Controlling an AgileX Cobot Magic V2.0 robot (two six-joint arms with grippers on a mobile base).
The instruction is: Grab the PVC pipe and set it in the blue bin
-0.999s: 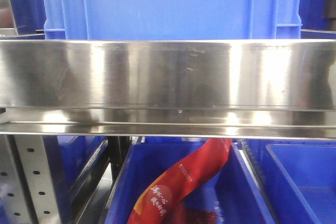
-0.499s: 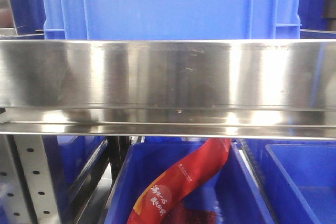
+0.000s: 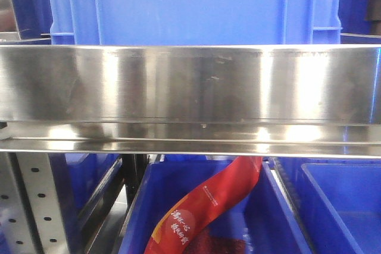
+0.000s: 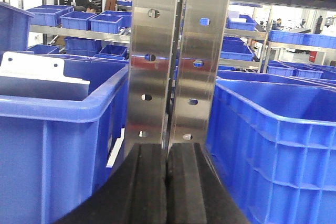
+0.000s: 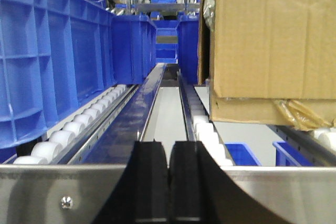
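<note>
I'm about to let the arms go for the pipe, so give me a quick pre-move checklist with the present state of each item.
1. Left tool empty: ok, fingers closed together with nothing between them.
2. Right tool empty: ok, closed on nothing.
3. Tools open for a grasp: not ok, both are shut.
4. Pipe located: cannot tell; a white holed piece shows in the left bin, but its shape is mostly hidden.
5. Left path free: not ok, a steel upright stands directly ahead of the tool.
6. Right path free: cannot tell; roller lane ahead is open, cardboard box sits beside it.
</note>
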